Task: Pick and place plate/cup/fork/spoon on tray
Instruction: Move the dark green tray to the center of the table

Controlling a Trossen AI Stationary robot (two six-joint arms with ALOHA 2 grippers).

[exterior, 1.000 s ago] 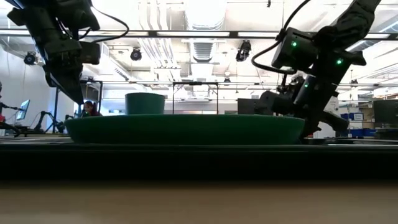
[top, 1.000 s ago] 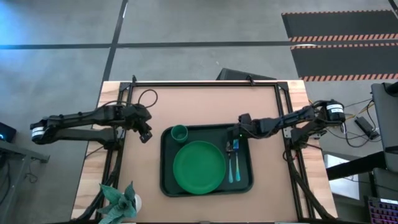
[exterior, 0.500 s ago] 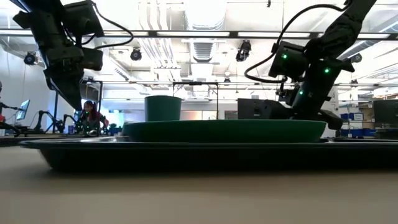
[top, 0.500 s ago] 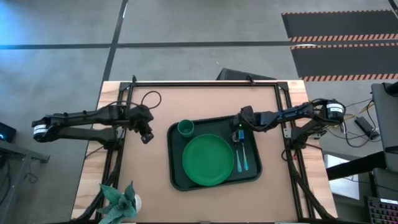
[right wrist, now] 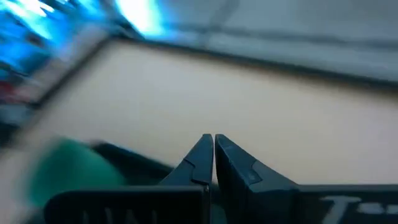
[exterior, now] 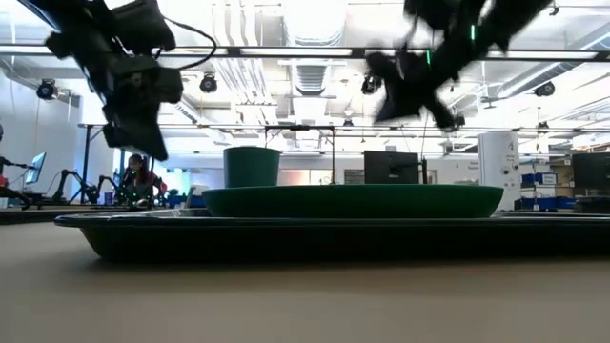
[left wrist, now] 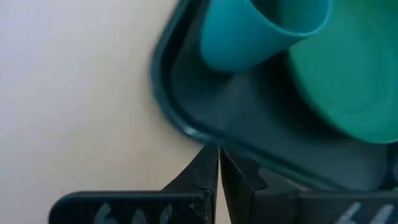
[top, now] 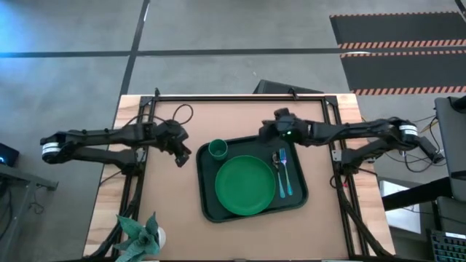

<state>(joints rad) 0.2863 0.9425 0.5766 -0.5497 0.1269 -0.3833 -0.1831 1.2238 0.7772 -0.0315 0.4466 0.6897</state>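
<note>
The left end effector has its fingers pressed together on nothing and hovers above the table just outside the tray's left rim, near the corner where the cup stands; in its wrist view the joined tips only appear to touch that rim, from well above it. The right end effector, also closed and empty, hangs above the table just beyond the tray's far edge, clear of everything. On the tray itself the plate lies in the middle, the cup stands upright in the far-left corner just beside the plate, and the fork and spoon lie side by side along the right of the plate, handles pointing toward the near edge. A potted plant stands well off the tray's near-left corner. All four items appear to be placed, so the step in hand looks like final tidying, perhaps nudging the tray. The next move probably calls for bringing both arms in to the tray's edges.
</note>
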